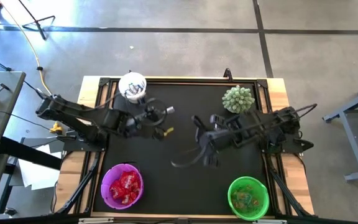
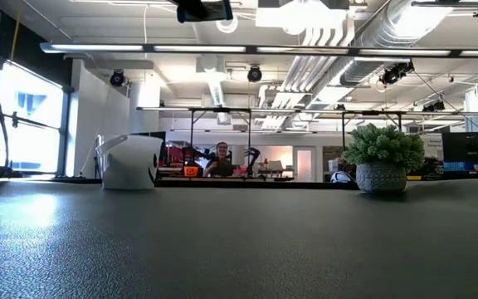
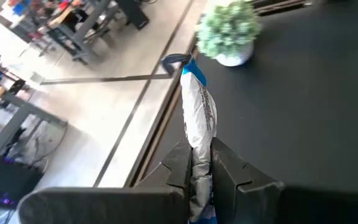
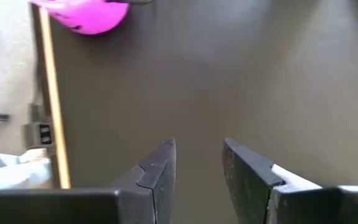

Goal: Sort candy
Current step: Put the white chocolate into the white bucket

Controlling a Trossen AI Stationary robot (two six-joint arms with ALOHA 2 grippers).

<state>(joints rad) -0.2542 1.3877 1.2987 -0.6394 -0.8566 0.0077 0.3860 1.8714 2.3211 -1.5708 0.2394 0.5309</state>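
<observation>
Now | left pincer [image 3: 199, 171] pinching blue-and-white candy [image 3: 197, 112], print unreadable | right pincer [image 4: 199, 165] spread, empty

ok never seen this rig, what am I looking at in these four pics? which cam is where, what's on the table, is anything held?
It is a two-armed robot at a black-topped table, sorting candy. One picture looks straight down, one looks level across the tabletop, and two come from cameras on the wrists. On the table: a white bowl, a purple bowl with red candy, a green bowl with greenish candy, and a small potted plant. The left gripper, near the white bowl, is shut on a blue-and-white candy bar. The right gripper, over the table's middle, is open and holds nothing.
</observation>
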